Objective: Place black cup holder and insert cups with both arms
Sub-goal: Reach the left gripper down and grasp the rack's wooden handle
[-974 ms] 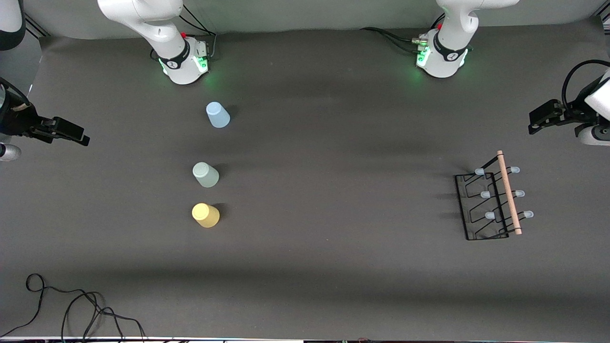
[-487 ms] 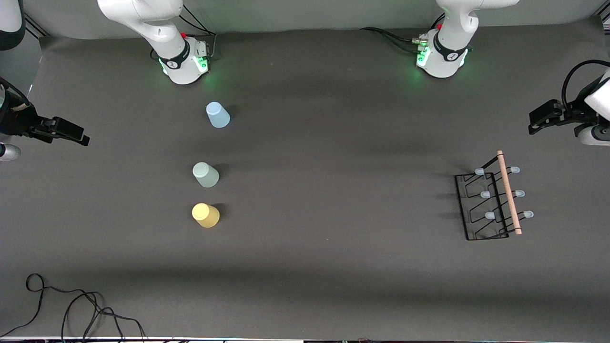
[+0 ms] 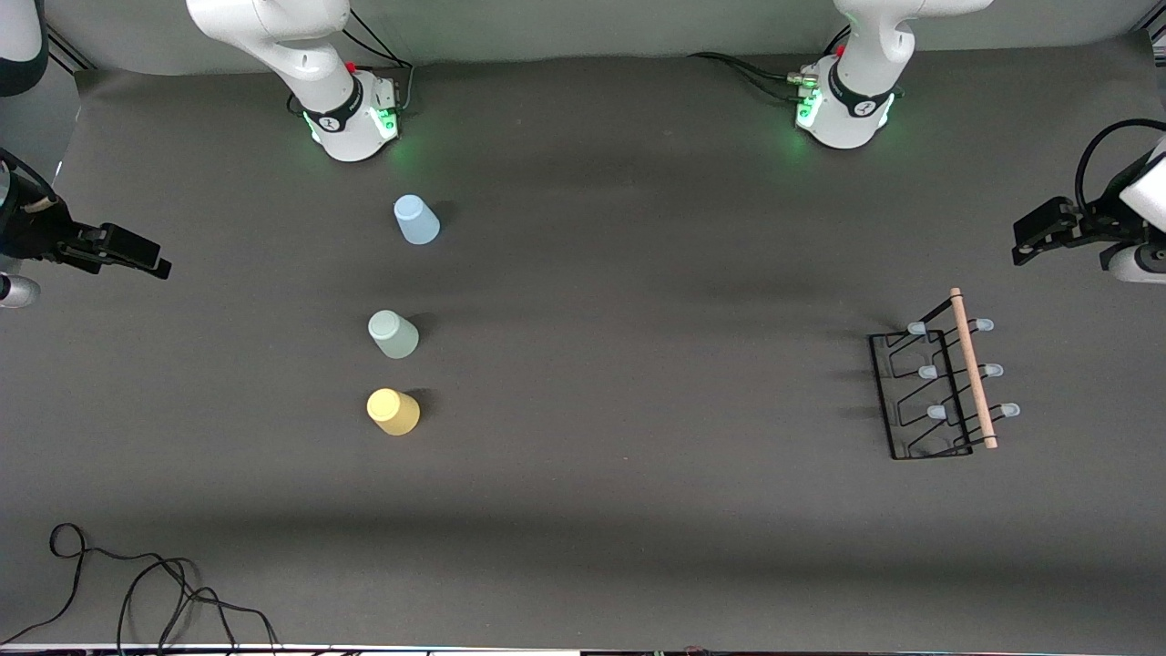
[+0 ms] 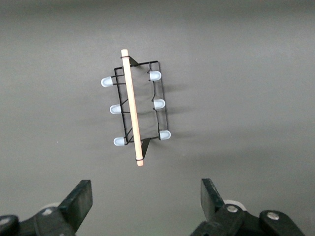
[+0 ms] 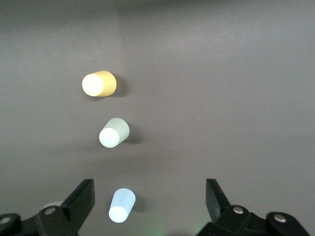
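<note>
My left gripper (image 4: pixel 142 201) hangs in the air at the left arm's edge of the desk, jaws spread wide and empty — the front view shows it (image 3: pixel 1048 232) as a black shape by that edge. Through its wrist camera I see the black wire cup holder with the light wooden rod handle and pale blue-tipped pegs (image 4: pixel 138 110) standing on the grey desk mat (image 4: pixel 246 98), clear of my fingers (image 4: pixel 78 199).

The black cup holder (image 3: pixel 943 383) sits near the left arm's edge of the desk, nearer to the front camera than the left arm's green-lit base (image 3: pixel 843 114).

My right gripper (image 5: pixel 150 201) is likewise wide open and holding nothing, up in the air at the right arm's edge of the desk (image 3: pixel 118 251).

Three small plastic tumblers stand mouth-down in a row toward the right arm's end, well apart from the holder:
- pale blue cup (image 3: pixel 416 220), closest to the right arm's base (image 3: pixel 351 123)
- pale mint green cup (image 3: pixel 393 333), between the other two
- yellow cup (image 3: pixel 393 411), nearest the front camera

A loose black cable (image 3: pixel 137 588) lies at the desk corner nearest the front camera at the right arm's end.
</note>
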